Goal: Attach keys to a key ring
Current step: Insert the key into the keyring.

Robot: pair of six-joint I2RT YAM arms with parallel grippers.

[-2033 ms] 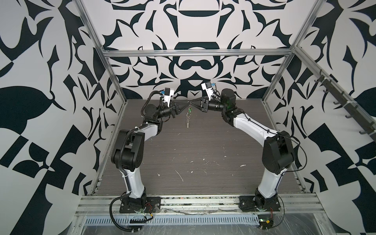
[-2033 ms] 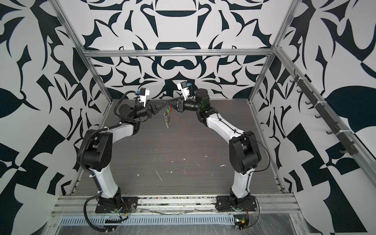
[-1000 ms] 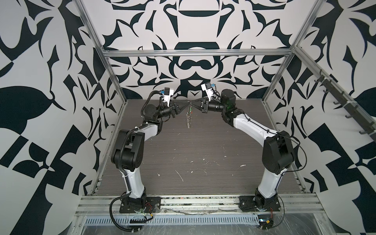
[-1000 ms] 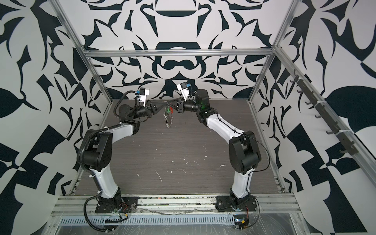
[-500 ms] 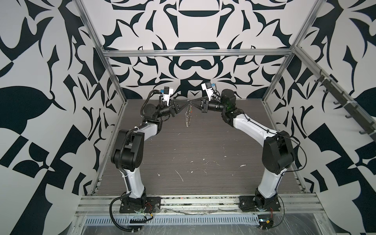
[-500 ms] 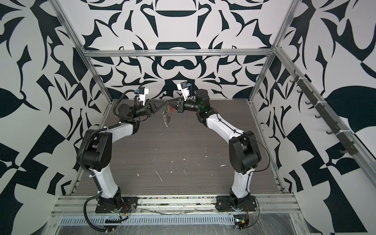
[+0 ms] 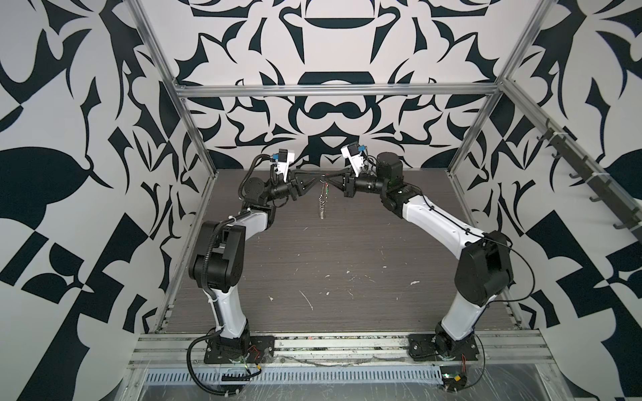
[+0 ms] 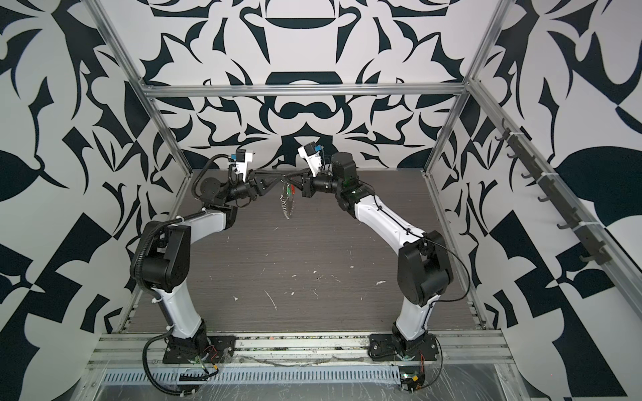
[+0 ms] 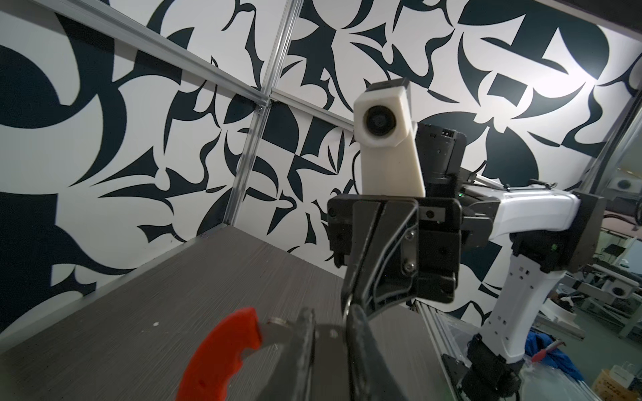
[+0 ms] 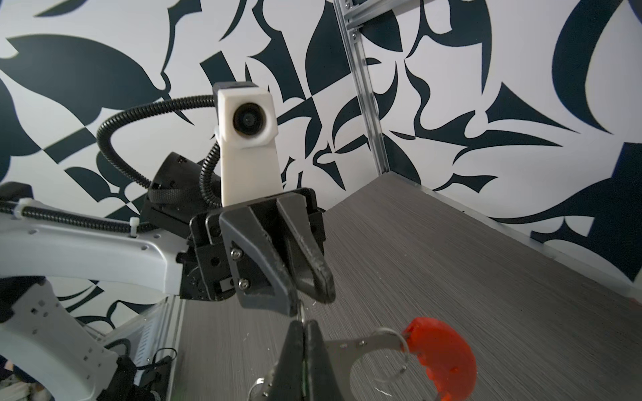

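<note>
Reaching tip to tip above the table's (image 7: 312, 264) far edge, right gripper (image 10: 304, 334) clamped on key ring (image 10: 441, 350), left gripper (image 9: 330, 335) slightly parted beside it, green key tag (image 8: 288, 190) dangling below, attachment unclear.

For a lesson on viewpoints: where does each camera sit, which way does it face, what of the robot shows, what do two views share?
Top views: high above the arms' bases, looking down at the table; both arms whole, left gripper and right gripper meet at the key ring.
Left wrist: on the left arm, facing the right arm; own fingers show.
Right wrist: on the right arm, facing the left arm; own fingers show.
Shared by wrist views: red segment.
</note>
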